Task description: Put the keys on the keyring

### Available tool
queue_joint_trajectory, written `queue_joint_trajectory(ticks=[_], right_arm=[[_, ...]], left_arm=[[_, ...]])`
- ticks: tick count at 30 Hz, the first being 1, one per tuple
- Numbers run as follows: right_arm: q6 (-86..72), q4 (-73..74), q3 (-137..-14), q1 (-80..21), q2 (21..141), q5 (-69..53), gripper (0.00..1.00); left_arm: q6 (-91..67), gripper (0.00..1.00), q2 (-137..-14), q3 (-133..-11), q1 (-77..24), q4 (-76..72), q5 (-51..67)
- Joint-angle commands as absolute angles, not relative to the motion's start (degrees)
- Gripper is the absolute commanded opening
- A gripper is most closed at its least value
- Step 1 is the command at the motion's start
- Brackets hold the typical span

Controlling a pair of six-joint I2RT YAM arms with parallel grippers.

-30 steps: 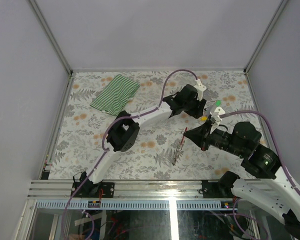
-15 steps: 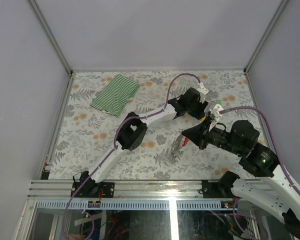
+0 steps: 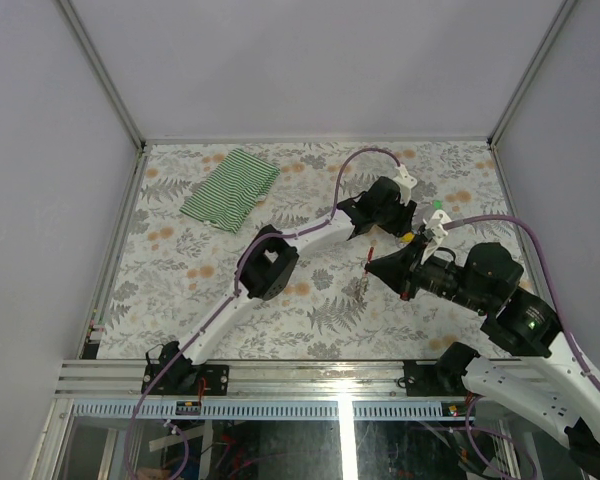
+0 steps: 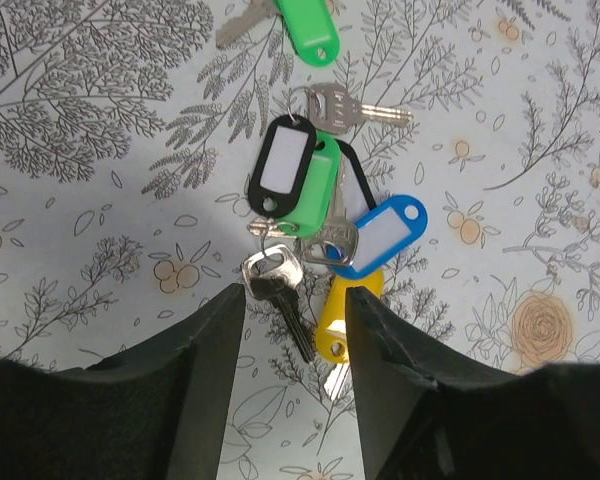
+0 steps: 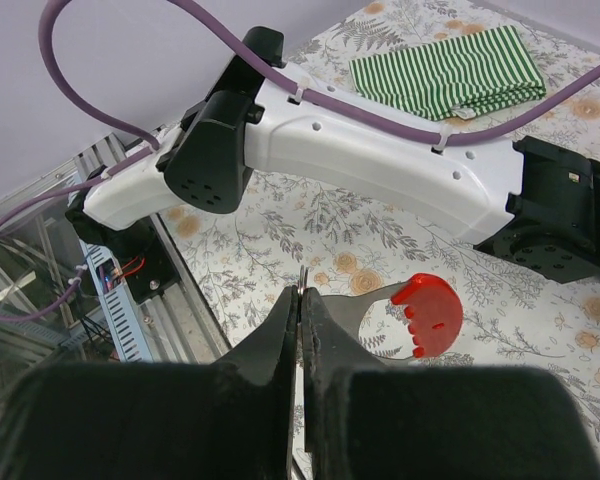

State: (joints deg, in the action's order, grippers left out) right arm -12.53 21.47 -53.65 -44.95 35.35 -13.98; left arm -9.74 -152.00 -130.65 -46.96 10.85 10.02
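The left gripper point(image 4: 295, 300) has moved right over the keys point(image 4: 298, 185), jaws apart and holding nothing yet, and the right gripper point(image 5: 300, 300), squeezed tight on the keyring point(image 5: 302, 278), has lifted it just beside those keys, so picking one up looks next.

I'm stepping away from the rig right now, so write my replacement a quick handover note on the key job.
Left gripper: open, hovering right over the keys, holding nothing.
Right gripper: shut on the keyring, held up off the table.
Keys: heaped together on the table, tags green, blue, yellow and black-framed.
Done: keyring picked up.
Left: grasp a key from the heap and thread it on, then the rest.
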Motion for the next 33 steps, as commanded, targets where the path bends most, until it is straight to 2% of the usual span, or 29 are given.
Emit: queue_joint_trajectory(ticks=[1, 9, 18, 25, 33], right_arm=[[-13.16, 18.64, -55.79, -45.26, 34.69, -13.09, 0.0], [-13.05, 19.31, -56.1, -45.26, 34.59, -13.28, 0.0], [-13.0, 19.82, -55.52, -45.25, 34.1, -13.01, 0.0], [-12.69, 20.5, -55.3, -45.25, 33.93, -12.98, 0.0], [-12.54, 20.75, -55.31, -45.26, 33.73, -12.83, 0.0]], left_arm=[[-11.97, 0.44, -153.8, -133.69, -46.16, 4.91, 9.23], [-13.48, 0.4, -156.59, -136.15, -46.09, 3.86, 9.02], [-14.44, 0.29, -157.21, -136.3, -46.13, 2.76, 9.25], [-15.84, 0.25, -158.16, -136.94, -46.13, 1.84, 9.46], [-16.04, 0.11, -158.11, -136.91, -46.1, 1.68, 8.98]])
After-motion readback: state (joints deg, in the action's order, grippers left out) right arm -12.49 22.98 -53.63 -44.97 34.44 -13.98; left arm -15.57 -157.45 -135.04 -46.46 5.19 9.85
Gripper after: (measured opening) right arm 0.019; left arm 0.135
